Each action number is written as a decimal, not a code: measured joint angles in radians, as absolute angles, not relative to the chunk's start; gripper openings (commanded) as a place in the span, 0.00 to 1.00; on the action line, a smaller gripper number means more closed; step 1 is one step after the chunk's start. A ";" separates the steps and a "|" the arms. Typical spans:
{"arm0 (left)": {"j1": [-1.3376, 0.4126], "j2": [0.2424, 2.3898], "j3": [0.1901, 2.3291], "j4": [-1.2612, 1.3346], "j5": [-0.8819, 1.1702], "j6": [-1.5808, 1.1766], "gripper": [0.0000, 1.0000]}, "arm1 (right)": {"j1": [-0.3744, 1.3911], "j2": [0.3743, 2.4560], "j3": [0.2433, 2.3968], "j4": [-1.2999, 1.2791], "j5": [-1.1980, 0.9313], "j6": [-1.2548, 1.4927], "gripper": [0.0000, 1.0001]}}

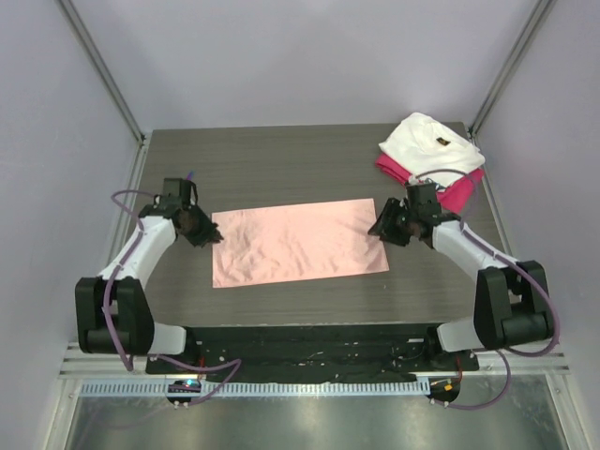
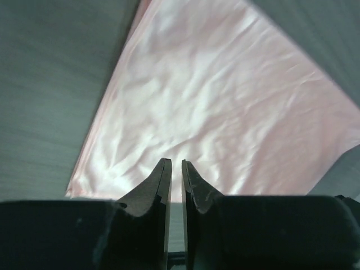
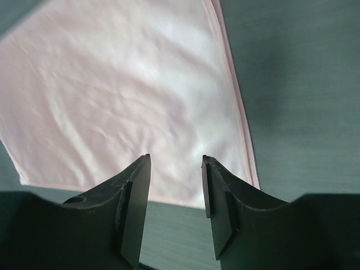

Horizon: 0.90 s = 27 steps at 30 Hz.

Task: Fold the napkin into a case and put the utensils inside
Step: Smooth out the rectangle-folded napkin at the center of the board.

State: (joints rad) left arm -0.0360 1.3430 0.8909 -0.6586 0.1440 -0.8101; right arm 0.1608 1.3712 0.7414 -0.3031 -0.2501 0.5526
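Down low, left hand [image 2: 175, 163] at a narrow, empty slit, tipped over the left edge of the napkin [image 1: 298, 242]; right hand [image 3: 175, 158] half spread, empty, tipped over the right edge. Spread flat, mid-tabletop [image 1: 281, 169].

Two arms, same build. Left arm [image 1: 150, 244] and right arm [image 1: 459, 246] have smooth white link shells and chunky black joint housings [image 1: 511, 305] at shoulder and elbow. A thin purple cable [image 1: 131, 193] loops loosely along each arm. Both are bolted to a black base plate [image 1: 309, 342]. Left gripper [image 1: 202, 230] and right gripper [image 1: 384, 227] are all matte black. In the wrist views, the left fingers [image 2: 152, 188] taper to pointed tips with curved outer edges. The right fingers [image 3: 135, 191] taper the same way, with flat rectangular pads on the inner faces.
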 measured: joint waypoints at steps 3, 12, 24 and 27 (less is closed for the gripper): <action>-0.030 1.475 1.044 -0.630 0.159 -0.808 0.04 | 0.160 1.489 0.910 -0.276 -0.245 0.549 0.41; -0.010 1.797 1.253 -0.618 0.162 -0.807 0.02 | 0.153 1.798 1.197 -0.253 -0.196 0.530 0.18; 0.025 1.928 1.328 -0.617 0.134 -0.805 0.00 | 0.146 1.975 1.275 -0.240 -0.197 0.537 0.17; 0.037 1.968 1.340 -0.621 0.128 -0.805 0.01 | 0.144 1.998 1.296 -0.231 -0.196 0.532 0.17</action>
State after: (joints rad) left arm 0.0372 1.9682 1.3396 -0.6212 0.1280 -0.8055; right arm 0.1436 1.9980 1.2961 -0.2306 -0.1963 0.5320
